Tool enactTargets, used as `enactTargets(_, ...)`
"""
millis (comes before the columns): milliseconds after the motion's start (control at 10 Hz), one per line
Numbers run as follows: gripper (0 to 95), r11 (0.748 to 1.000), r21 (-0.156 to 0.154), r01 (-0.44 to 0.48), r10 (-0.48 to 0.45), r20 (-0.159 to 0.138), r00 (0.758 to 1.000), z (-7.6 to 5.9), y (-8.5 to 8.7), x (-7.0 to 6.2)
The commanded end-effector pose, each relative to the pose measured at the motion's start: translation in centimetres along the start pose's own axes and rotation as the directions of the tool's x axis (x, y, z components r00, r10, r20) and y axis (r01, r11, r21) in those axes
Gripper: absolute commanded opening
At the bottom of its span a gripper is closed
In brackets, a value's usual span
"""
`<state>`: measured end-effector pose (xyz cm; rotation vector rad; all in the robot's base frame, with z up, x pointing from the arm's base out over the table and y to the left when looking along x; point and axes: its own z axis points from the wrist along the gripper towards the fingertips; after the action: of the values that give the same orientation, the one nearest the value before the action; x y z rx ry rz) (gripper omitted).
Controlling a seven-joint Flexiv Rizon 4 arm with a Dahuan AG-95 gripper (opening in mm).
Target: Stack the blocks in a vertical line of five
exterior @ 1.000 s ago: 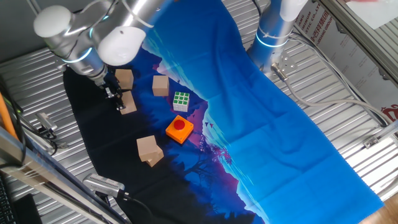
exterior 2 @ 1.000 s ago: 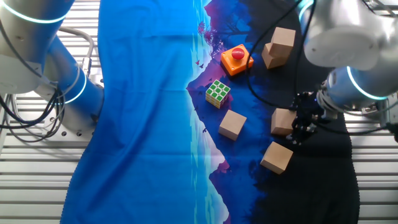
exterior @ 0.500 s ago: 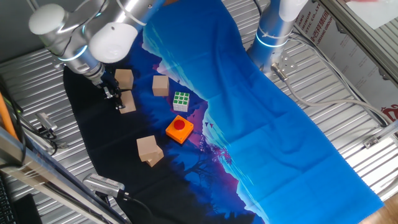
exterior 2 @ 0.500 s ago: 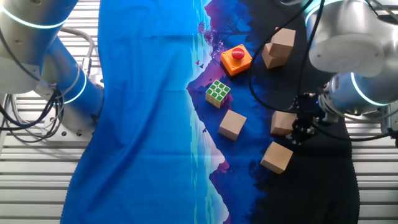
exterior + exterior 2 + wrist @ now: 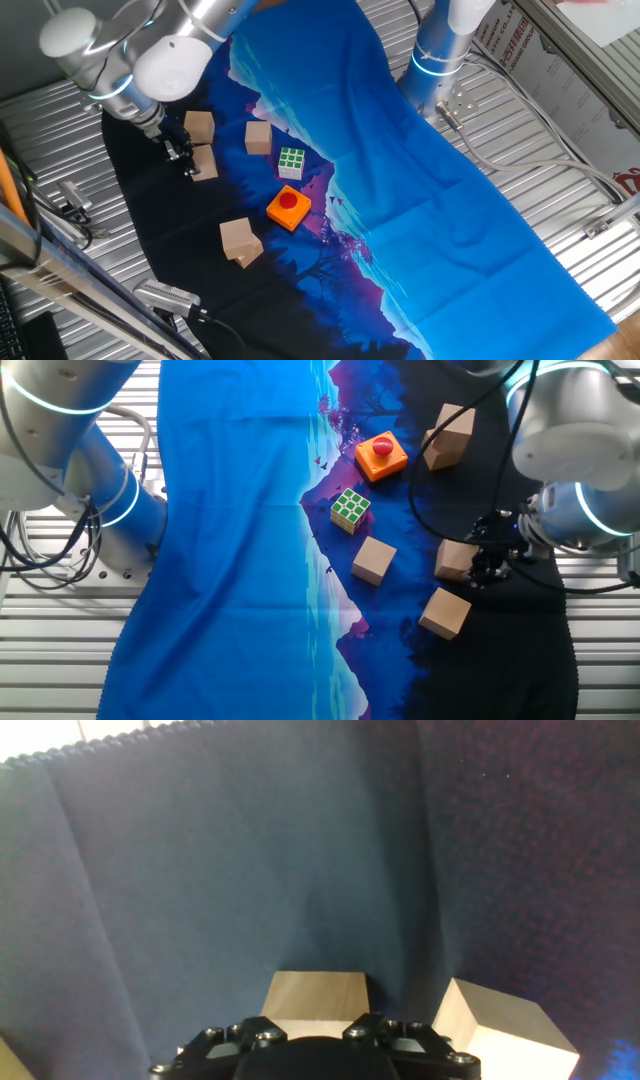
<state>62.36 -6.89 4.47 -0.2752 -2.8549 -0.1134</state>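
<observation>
Several light-tan wooden blocks lie on the dark end of the cloth. My gripper [image 5: 190,162] [image 5: 480,567] is down at cloth level, shut on one block [image 5: 207,165] [image 5: 453,558]. In the hand view that block [image 5: 315,995] lies at the tips of the black fingers [image 5: 268,1038]. A second block [image 5: 200,124] [image 5: 444,612] [image 5: 503,1024] lies close beside it. A third block [image 5: 258,137] [image 5: 374,559] sits toward the puzzle cube. Two more blocks [image 5: 239,241] [image 5: 449,434] rest together, one partly over the other.
A green-and-white puzzle cube [image 5: 291,161] [image 5: 351,508] and a flat orange block with a red button [image 5: 288,207] [image 5: 380,455] sit where the dark cloth meets the blue cloth [image 5: 450,200]. Ribbed metal table [image 5: 60,140] surrounds the cloth. A second arm's base [image 5: 437,55] stands at the far side.
The arm's upper body has shifted slightly away from the cloth's middle. The gripper and the block in it have barely moved. The other blocks are unmoved.
</observation>
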Motion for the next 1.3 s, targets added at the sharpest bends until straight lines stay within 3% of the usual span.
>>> enactTargets(100, 0.0, 1.000, -0.006, 0.022, -0.022, -0.009, 1.000, 0.0, 0.1, -0.1)
enactTargets(300, 0.0, 0.999, 0.006, 0.048, -0.048, -0.025, 0.999, -0.1, 0.1, 0.0)
enactTargets(500, 0.0, 0.998, 0.008, 0.056, -0.055, -0.021, 0.998, -0.5, 0.5, 0.4)
enactTargets(900, 0.0, 0.999, -0.015, 0.050, -0.050, -0.017, 0.999, -1.7, 1.9, 2.0)
enactTargets(1200, 0.0, 0.998, -0.050, 0.045, -0.045, -0.011, 0.999, -2.8, 4.0, 3.9)
enactTargets(1300, 0.0, 0.997, -0.057, 0.045, -0.045, 0.003, 0.999, -3.4, 4.9, 5.0)
